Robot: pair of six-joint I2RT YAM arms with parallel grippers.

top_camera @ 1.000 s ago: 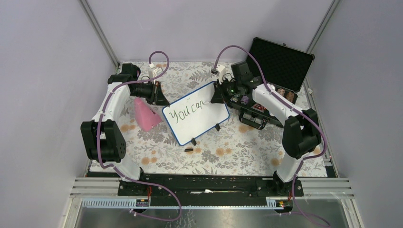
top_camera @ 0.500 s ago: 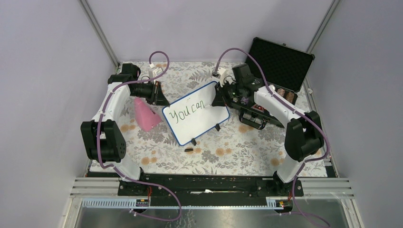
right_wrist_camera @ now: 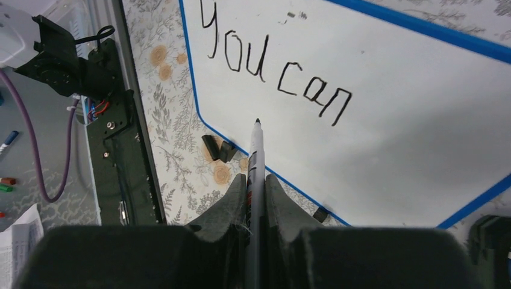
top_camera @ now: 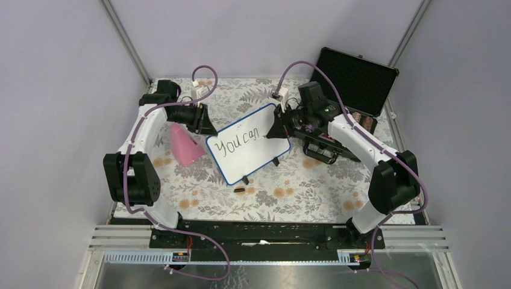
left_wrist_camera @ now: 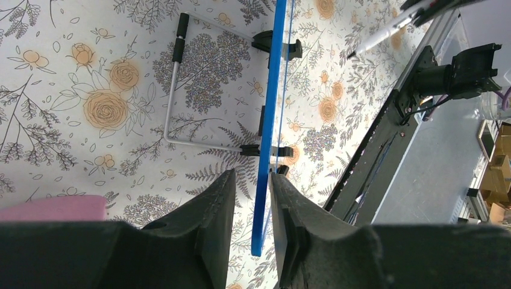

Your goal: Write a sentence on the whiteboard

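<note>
Top external view: the whiteboard (top_camera: 248,143) stands propped at a slant in the middle of the table, a little toward the far edge, its blue frame turned so one corner points at the near edge. The sentence (top_camera: 238,140) on it so far reads "You can", in one dark line across the upper part. The left gripper (top_camera: 203,123) sits at the board's far-left corner. In the left wrist view its fingers (left_wrist_camera: 226,205) straddle the frame with only a narrow gap, and they do not pinch it. A wire stand (left_wrist_camera: 172,90) shows behind the board. The right gripper (top_camera: 278,127) is at the board's right end, its fingers (right_wrist_camera: 232,201) closed tight on a marker (right_wrist_camera: 255,156) whose dark tip points at the white surface below the lettering. Seen edge-on from the left wrist, that tip stands clear of the board's face. A pink object (top_camera: 184,144) lies near the left edge, and an open black case (top_camera: 355,78) sits at the far-right corner.
</note>
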